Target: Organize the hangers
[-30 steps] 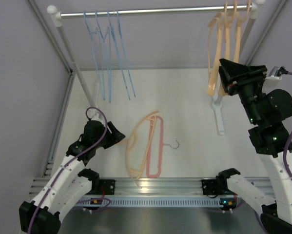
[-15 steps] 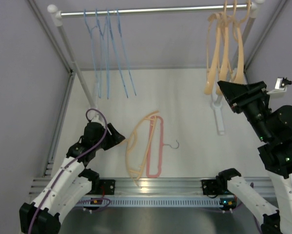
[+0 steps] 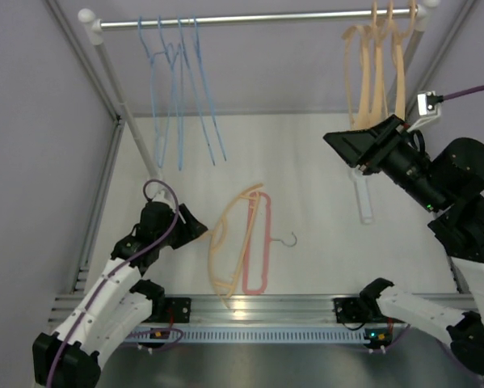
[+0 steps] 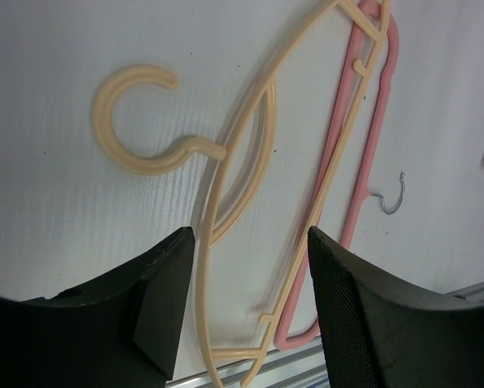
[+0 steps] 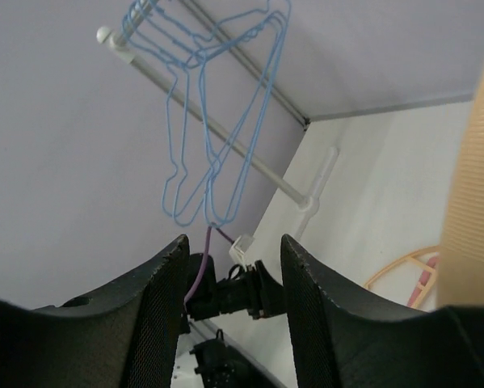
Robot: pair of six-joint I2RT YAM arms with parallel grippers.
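From above, you see that your right hand (image 3: pixel 338 144) has left the peach hangers (image 3: pixel 375 73) on the right end of the rail (image 3: pixel 258 16). A second ago it was pointing up at them. Now it has turned to the left, and it stands in front of their lower ends. The blue wire hangers (image 3: pixel 181 97) hang together on the left part of the rail. One peach hanger (image 3: pixel 219 250) and the pink hanger (image 3: pixel 259 250) lie on the tabletop (image 3: pixel 306 162), overlapping each other. Your left hand (image 3: pixel 189 225) waits just beside them and has not moved.

In the left wrist view, the left hand (image 4: pixel 250 242) has its fingers well apart and they hold nothing. The arm of the peach hanger (image 4: pixel 136 121) runs under the gap between them. The pink hanger (image 4: pixel 371 145) lies against its far side, with its metal hook (image 4: pixel 393 198) pointing away.

In the right wrist view, the right hand (image 5: pixel 229 323) is also parted and empty. It looks across at the blue wire hangers (image 5: pixel 217 121) and the rail (image 5: pixel 258 166). A blurred peach shape fills the right edge, beside the fingers and not between them.

I judge that the work at the peach group is done for now. The two hangers on the tabletop are what is left, and your left hand is placed best for the peach one.
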